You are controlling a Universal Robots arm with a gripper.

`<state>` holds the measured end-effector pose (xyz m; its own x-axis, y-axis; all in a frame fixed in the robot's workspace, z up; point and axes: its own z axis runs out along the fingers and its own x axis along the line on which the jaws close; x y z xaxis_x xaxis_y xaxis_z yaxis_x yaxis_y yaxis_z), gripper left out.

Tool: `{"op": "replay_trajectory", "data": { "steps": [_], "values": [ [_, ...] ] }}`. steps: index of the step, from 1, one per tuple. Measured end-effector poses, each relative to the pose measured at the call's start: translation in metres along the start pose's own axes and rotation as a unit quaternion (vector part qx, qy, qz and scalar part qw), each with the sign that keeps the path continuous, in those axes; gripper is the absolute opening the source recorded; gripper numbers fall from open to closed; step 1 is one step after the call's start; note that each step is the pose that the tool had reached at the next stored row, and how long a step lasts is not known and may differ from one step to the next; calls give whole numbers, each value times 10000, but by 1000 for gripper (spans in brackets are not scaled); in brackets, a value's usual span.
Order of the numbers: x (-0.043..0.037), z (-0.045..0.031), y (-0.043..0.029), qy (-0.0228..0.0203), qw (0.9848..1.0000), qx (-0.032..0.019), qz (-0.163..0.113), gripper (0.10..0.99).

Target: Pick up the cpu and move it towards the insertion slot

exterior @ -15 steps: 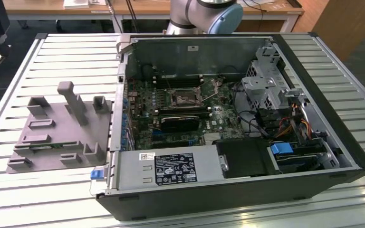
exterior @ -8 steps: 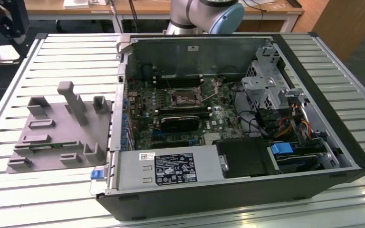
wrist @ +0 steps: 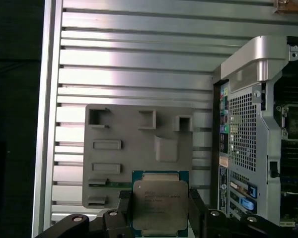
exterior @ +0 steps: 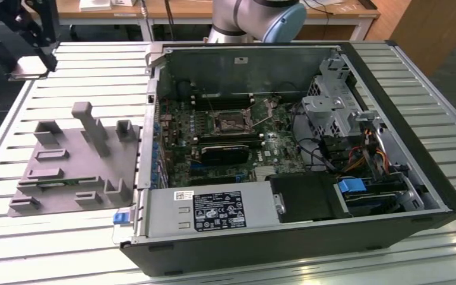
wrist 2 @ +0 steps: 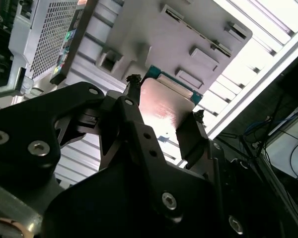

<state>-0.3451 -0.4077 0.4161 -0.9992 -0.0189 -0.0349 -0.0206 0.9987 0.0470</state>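
In the first wrist view the cpu [wrist: 159, 206], a flat square chip with a silvery top and green rim, sits between two black fingers [wrist: 123, 208], and my gripper [wrist: 160, 201] is shut on it. In the second wrist view the cpu [wrist 2: 164, 111] shows its shiny face, clamped by the gripper [wrist 2: 164, 106] above the table. In the exterior view the gripper [exterior: 28, 64] hangs at the upper left, high over the table. The insertion slot [exterior: 230, 123], a metal-framed socket, lies on the motherboard inside the open computer case.
A grey holder plate [exterior: 69, 163] with raised blocks lies on the slatted table [exterior: 78, 77], seen below the cpu in the first wrist view [wrist: 139, 148]. The open case [exterior: 291, 237] stands at the exterior view's right. The arm's base [exterior: 252, 18] is behind it.
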Motion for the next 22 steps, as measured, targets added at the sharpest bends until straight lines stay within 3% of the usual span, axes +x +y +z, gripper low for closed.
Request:
{"op": "replay_trajectory", "data": {
  "steps": [10,22],
  "values": [
    [-355,12,-7,12,10000,0,0,537],
    [-836,29,-17,30,10000,-1,2,537]
  ]
}}
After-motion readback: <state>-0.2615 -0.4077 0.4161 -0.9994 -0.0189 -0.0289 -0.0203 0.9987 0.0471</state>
